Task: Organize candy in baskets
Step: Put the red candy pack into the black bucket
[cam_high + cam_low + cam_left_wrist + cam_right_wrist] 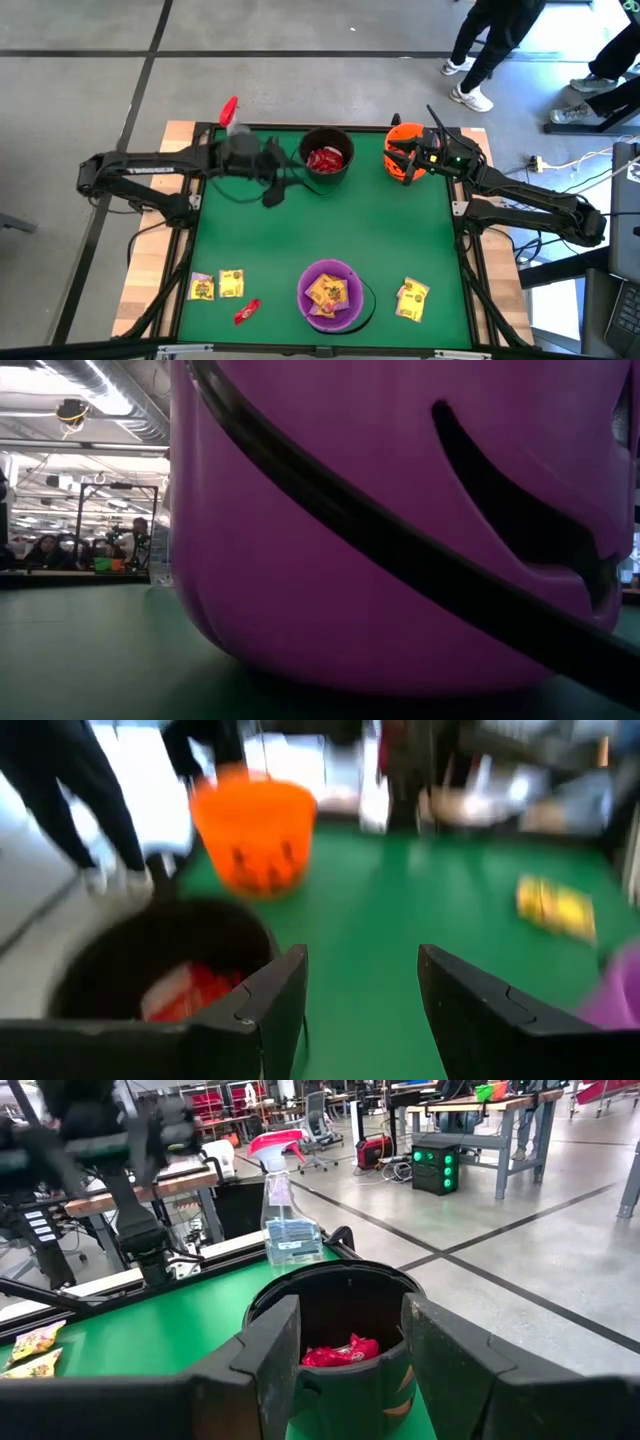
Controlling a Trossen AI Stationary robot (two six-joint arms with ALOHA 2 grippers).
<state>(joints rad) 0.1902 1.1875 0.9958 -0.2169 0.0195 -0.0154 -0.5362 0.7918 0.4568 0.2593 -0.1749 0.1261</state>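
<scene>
The black bucket (327,160) stands at the table's far edge with red candy (340,1350) inside. To its right is the orange bucket (403,155). The purple bucket (330,295) stands near the near edge and holds yellow candy (326,292). Two yellow packets (203,287) (232,284), a red one (247,312) and another yellow one (412,298) lie flat on the green mat. My left gripper (360,965) is open and empty, just left of the black bucket (160,980). My right gripper (350,1315) is open and empty, over the orange bucket, facing the black bucket (340,1320).
A clear spray bottle with a red trigger (230,115) stands at the far left corner behind my left arm. In the low view the purple bucket (400,520) and its black handle fill the picture. People stand on the floor beyond the far right corner (490,50).
</scene>
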